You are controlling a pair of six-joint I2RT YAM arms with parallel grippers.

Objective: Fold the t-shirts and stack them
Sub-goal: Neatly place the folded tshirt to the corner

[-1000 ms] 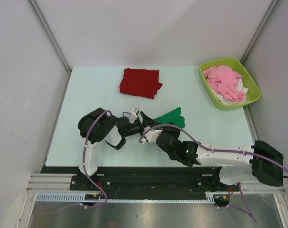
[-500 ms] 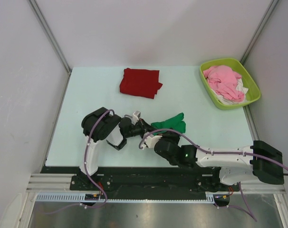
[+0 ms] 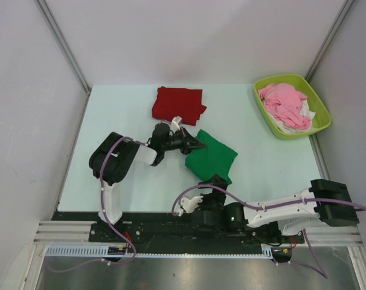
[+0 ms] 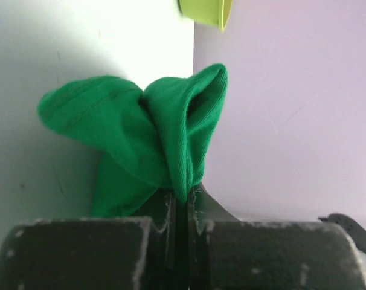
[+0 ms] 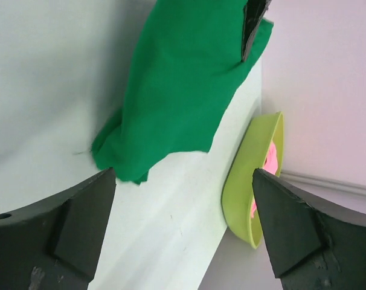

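Pale grey walls close in a pale mint counter (image 3: 110,121), with 2 arms bolted along its near edge. A dark red cotton t-shirt (image 3: 178,104) lies folded into a rough rectangle at the far middle of the counter, close to the left claw but well apart from the right one.

A bright green cotton t-shirt (image 3: 212,158) sits in the middle of the counter, nearer than the red one and apart from it. It forms a loose, crumpled diamond, unfolded. The left claw (image 3: 195,144) is at its far left corner, clenched on a bunched fold of the fabric. In the left wrist view the 2 fingers meet with almost no gap and the green cloth puffs out in rounded folds just beyond them. The rest of the bright green cotton t-shirt drapes from that corner down to the counter, where its ragged near edge rests.

The right claw (image 3: 216,180) is just beside that near edge, pointing away from the arm bases. It is released. In the right wrist view its 2 dark fingers (image 5: 74,223) stand wide apart with only bare counter between them, and the green hem hangs just beyond the left one.

A lime-green plastic tub (image 3: 319,115) stands at the far right corner, holding a crumpled pink garment (image 3: 284,103) on top of a white cloth (image 3: 307,112).
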